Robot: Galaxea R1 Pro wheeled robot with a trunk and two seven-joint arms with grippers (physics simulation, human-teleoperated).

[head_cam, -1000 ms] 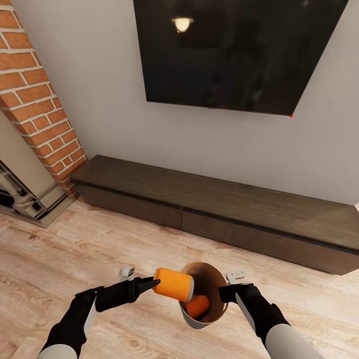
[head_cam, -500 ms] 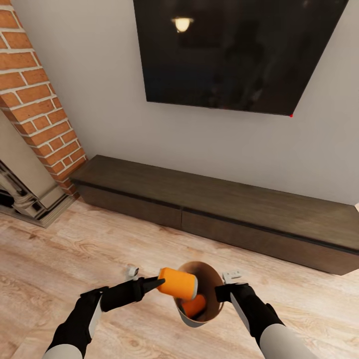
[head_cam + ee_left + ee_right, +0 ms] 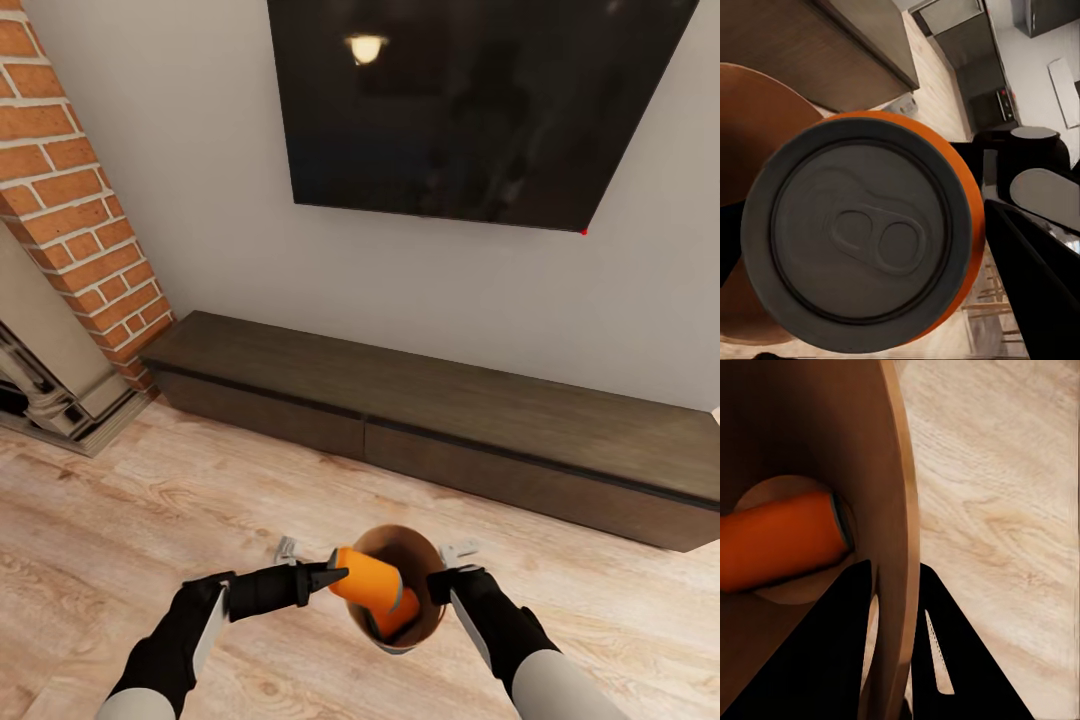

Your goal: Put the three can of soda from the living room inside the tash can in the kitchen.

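While the robot stands on the wood floor [image 3: 120,490] of the living room, facing the dark TV [image 3: 470,110] and the low cabinet [image 3: 440,420] under it, both arms work together in front of its body. The right end effector [image 3: 438,583] is clenched on the rim of the tash can [image 3: 425,625]; the right wrist view shows one finger inside the brown wall and one outside, so the bin hangs in the air and does not rest on the floor. I think it is held like this so that its opening is turned toward the other arm.

The left end effector [image 3: 338,577] is grasping an orange can of soda [image 3: 368,582] by its end, and the left wrist view shows the grey top of the can close before the camera. This can lies tilted across the left rim of the bin, its far end already over the opening. A second orange can [image 3: 780,547] lies on its side on the bottom of the bin. I see no blue can.

Compared with a second ago, the left arm has carried the can further across, from beside the rim to partly inside it, and the bin has come a little to the left. My judgement is that the release is near, but the can is not yet let go.
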